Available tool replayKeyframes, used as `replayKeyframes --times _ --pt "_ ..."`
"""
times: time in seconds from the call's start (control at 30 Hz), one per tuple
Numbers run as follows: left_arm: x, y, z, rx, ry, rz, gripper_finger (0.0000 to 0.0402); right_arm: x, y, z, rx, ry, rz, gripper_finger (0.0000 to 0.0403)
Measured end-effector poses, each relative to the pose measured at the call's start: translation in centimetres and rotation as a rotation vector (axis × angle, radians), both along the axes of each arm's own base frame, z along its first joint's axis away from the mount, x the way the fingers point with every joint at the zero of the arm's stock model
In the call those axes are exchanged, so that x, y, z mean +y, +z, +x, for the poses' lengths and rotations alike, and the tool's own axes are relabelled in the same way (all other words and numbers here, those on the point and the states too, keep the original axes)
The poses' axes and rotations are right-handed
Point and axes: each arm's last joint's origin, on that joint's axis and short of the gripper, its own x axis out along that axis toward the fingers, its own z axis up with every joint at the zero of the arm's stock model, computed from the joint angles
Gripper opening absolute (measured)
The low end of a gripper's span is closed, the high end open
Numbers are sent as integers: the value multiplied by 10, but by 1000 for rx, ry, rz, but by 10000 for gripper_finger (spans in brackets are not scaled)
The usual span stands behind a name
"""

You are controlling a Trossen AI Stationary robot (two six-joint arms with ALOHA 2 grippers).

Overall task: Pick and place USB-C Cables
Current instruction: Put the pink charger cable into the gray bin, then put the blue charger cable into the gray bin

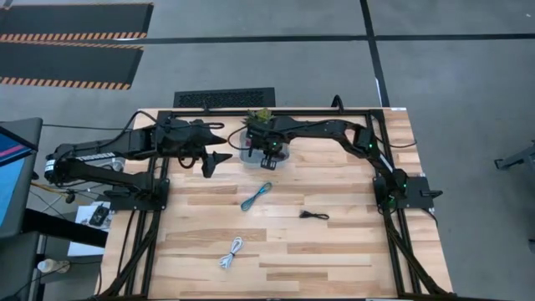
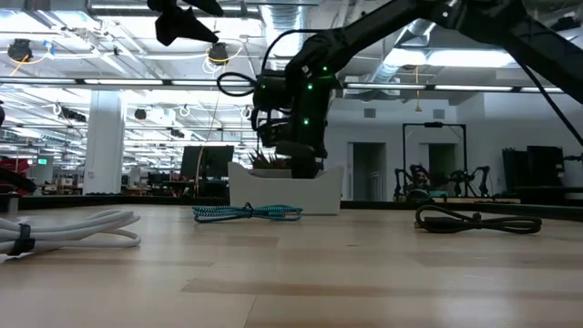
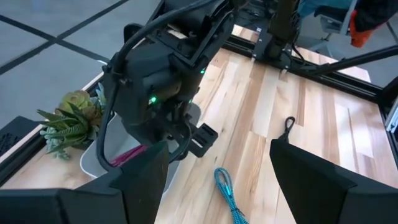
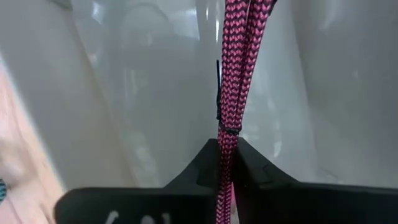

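Note:
My right gripper (image 1: 266, 156) is over the clear bin (image 1: 251, 155) at the table's far middle, shut on the dark red cable (image 4: 239, 56), which also shows in the left wrist view (image 3: 127, 154). My left gripper (image 1: 213, 160) is open and empty, in the air left of the bin. The teal cable (image 1: 257, 196), the black cable (image 1: 314, 216) and the white cable (image 1: 231, 252) lie flat on the table. A green plant (image 1: 263, 117) stands behind the bin. My right gripper pinches the dark red cable bundle (image 4: 227, 146) between its two fingertips, several strands together. The fingers point down into the clear bin from above and lie along the cable. The cable runs on past the fingertips into the bin.
A dark frame (image 1: 384, 167) runs around the table's edges. The plant (image 3: 71, 121) stands close to the bin's far side. Open wood lies at the table's near half around the white cable (image 2: 64, 232).

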Motion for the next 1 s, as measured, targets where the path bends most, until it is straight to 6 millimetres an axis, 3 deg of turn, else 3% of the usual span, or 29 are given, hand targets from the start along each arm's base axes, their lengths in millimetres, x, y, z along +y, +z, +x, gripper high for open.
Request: replayKeyframes --times 0.37,0.6,0.8,0.87,1.0 --pt "0 -3 -2 34 0 -6 270 3 -4 3 0 39 -7 85" --pt "0 -6 -3 63 7 -20 270 3 1 4 -2 53 2 168" --pt "0 -9 -5 98 37 -17 270 4 49 5 0 63 15 236" --pt "-1 -16 -3 101 32 -36 270 4 74 2 6 67 15 245" --pt "-6 -42 -1 147 25 -65 270 12 137 -25 26 76 14 248"
